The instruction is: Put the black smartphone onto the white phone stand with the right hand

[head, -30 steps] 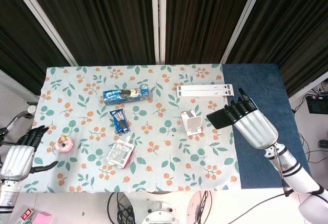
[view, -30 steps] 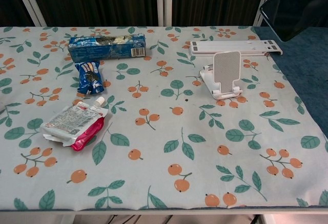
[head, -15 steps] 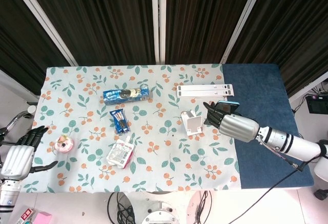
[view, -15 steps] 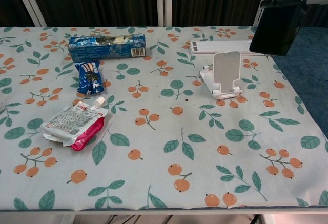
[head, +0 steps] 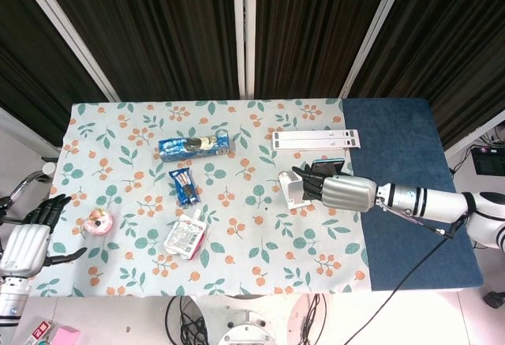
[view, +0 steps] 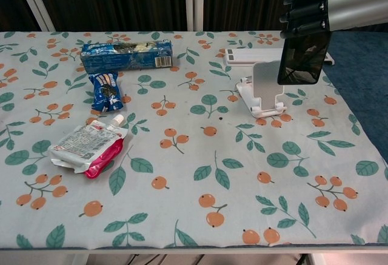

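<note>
My right hand (head: pixel 338 190) (view: pixel 315 1) grips the black smartphone (view: pixel 303 57) (head: pixel 325 165) by its upper part. The phone hangs upright, screen toward the chest camera, just right of the white phone stand (view: pixel 264 87) (head: pixel 293 188) and overlapping its right edge in the chest view. Whether phone and stand touch is not clear. The stand sits on the floral cloth, its back plate tilted and its cradle bare. My left hand (head: pixel 31 238) rests off the table's left front corner, fingers spread, holding nothing.
A white flat bar (view: pixel 242 54) lies behind the stand. A blue cookie box (view: pixel 126 56), a small blue packet (view: pixel 106 91) and a white-and-pink pouch (view: pixel 85 148) lie on the left half. A pink doughnut (head: pixel 99 221) sits near the left edge. Blue mat (head: pixel 402 187) covers the right side.
My right hand has carried the phone left and lower, from beyond the stand's right side to right beside it. The left hand has stayed put.
</note>
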Tool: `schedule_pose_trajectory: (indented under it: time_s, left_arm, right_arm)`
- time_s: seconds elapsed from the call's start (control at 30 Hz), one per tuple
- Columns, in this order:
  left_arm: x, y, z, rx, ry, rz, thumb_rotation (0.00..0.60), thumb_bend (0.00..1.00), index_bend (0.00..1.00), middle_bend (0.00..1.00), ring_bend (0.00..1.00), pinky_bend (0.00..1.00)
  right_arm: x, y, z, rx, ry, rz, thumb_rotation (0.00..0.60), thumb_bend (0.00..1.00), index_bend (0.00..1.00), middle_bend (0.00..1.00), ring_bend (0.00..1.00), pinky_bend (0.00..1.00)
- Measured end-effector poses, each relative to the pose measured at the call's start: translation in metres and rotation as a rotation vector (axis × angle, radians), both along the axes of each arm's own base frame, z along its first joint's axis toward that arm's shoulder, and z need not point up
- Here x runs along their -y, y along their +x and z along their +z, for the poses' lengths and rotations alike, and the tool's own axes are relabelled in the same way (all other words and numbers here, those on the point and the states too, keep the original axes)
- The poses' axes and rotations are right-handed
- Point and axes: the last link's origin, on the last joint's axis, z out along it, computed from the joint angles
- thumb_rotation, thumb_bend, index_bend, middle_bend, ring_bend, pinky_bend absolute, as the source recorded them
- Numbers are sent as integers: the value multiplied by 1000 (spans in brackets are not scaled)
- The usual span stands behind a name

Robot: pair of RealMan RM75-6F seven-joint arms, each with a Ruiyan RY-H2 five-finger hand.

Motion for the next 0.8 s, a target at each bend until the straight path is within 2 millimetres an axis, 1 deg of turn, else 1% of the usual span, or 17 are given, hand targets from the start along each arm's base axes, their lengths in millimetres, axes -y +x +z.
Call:
schedule_pose_trajectory:
  time_s: [0.4, 0.8]
  left_arm:
    - [-1, -3, 1, -8, 5, 5, 449, 0, 96, 80, 97, 232]
    - [-3, -4, 5, -9, 16, 0, 449, 0, 95, 81, 98, 232]
  right_arm:
    - [15, 7, -27, -26, 30, 18, 600, 242, 524, 385, 408, 0]
    - [20, 5, -42, -25, 34, 15, 600, 242, 521, 379, 387, 0]
